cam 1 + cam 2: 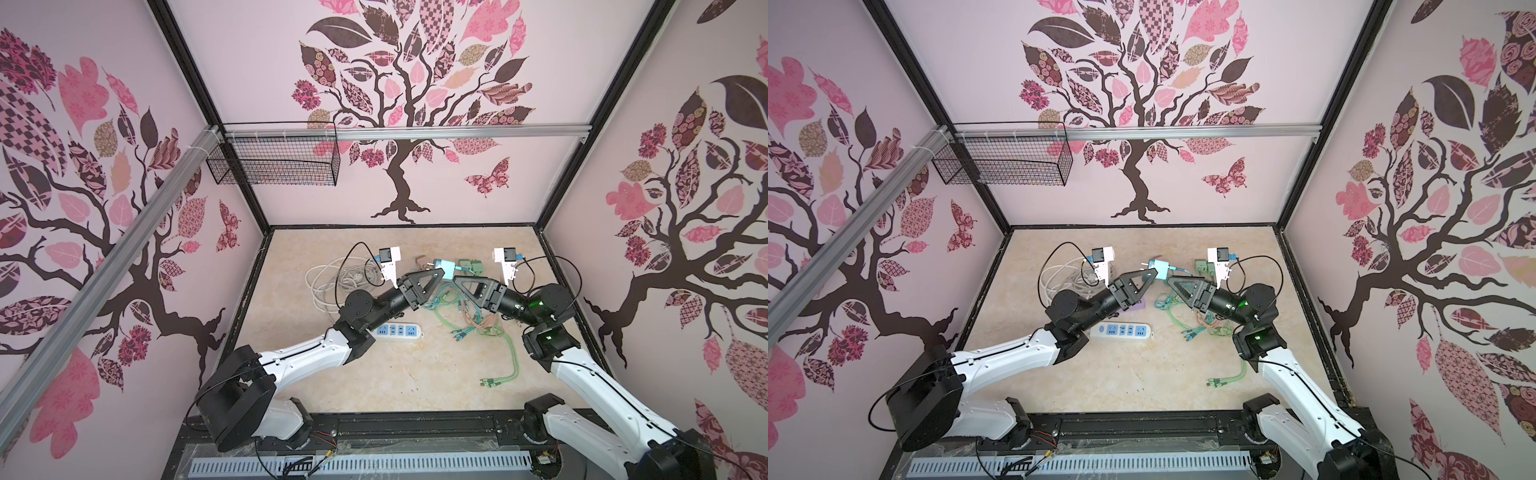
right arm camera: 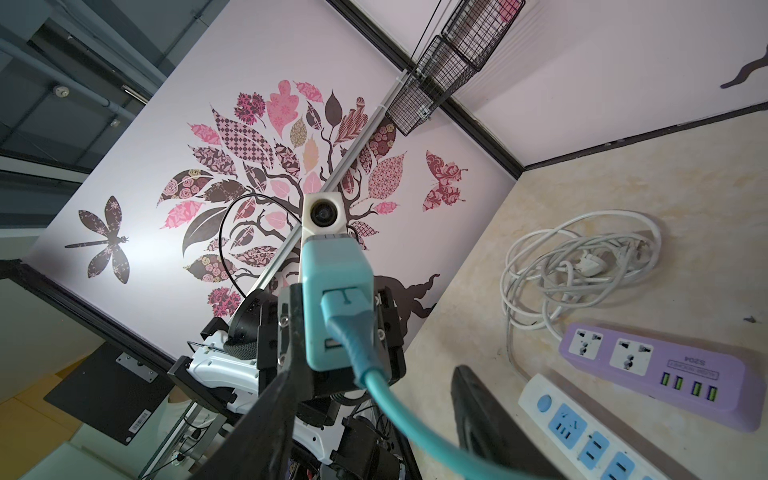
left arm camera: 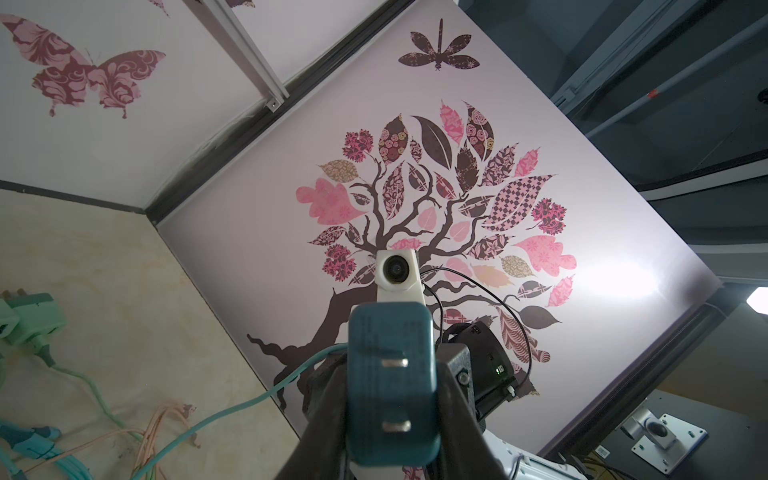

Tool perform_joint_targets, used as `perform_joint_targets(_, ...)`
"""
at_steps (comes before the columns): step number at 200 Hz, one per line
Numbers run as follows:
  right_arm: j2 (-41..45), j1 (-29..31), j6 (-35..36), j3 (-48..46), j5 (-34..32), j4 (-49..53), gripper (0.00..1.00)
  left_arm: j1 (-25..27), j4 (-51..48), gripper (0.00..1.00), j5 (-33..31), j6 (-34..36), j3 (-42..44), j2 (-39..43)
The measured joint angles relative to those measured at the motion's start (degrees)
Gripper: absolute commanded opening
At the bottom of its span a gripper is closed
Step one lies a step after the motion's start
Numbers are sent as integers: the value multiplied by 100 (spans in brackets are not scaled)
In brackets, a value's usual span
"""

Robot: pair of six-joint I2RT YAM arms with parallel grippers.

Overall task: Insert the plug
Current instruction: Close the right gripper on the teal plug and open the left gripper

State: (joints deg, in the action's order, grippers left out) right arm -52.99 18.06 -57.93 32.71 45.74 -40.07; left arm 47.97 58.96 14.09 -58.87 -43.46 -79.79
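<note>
Holding the teal charger plug [image 1: 441, 265] raised clear of the table [image 1: 374, 374], near the back of the workspace: clamped in the narrowly set left gripper [image 1: 439, 272], two flat prongs bare and facing that arm's wrist camera, teal cable [image 2: 374, 384] trailing from the opposite end. Right gripper [image 1: 457, 280] just beside the plug's cable end, jaws standing apart with only the cable running between them, gripping nothing as far as visible. Judged roughly midway: plug lifted, not yet brought to any socket. Left to do, probably: passing or re-gripping the plug, turning the prongs downward, lining up with a socket, pressing home. Counted: two arms, two grippers, one lifted plug with two prongs, one white power strip [image 1: 399, 331] with blue sockets, one purple power strip [image 2: 652, 365], one coiled white cord [image 1: 328, 278], at least two green adapters [image 3: 29, 316] on the table, one wire basket [image 1: 274, 160] on the wall. Loose green, teal and orange charging cables [image 1: 478, 320] too tangled to count.
</note>
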Motion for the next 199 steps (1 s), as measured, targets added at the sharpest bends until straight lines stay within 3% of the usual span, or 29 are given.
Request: perform_joint_targets(199,-214,144,-413,0,-125,-782,45,269,555,0,-125,-127,-2,-444)
